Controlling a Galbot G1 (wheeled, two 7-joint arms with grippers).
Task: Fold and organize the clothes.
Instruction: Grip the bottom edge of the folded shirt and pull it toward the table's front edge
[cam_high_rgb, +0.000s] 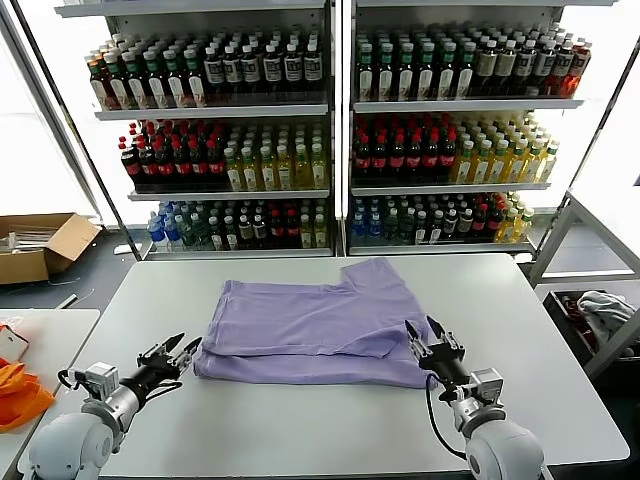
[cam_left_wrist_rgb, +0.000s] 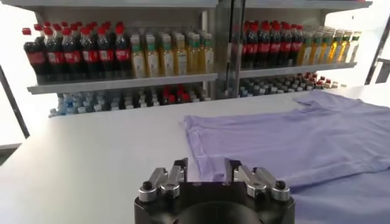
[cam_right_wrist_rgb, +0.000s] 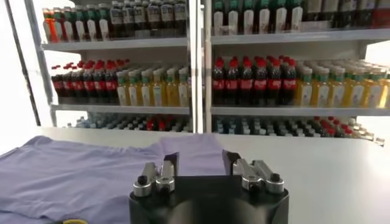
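Your stock, largest first.

Shelves (cam_high_rgb: 330, 130): two bays behind the table, packed with bottles (cam_high_rgb: 400, 155).

Table (cam_high_rgb: 300, 420): white; it carries the shirt, with both grippers above it.

T-shirt (cam_high_rgb: 320, 325): lavender, plain side up, folded into a rough rectangle at the table's middle, one flap reaching toward the shelves.

Box (cam_high_rgb: 40, 245): cardboard, open, on the floor at your far left.

Orange cloth (cam_high_rgb: 20, 390): on the side table to your left.

Right gripper (cam_high_rgb: 432, 333): over the shirt's near right corner, fingers spread, holding nothing.

Left gripper (cam_high_rgb: 184, 349): just beside the shirt's near left corner, fingers parted, holding nothing.
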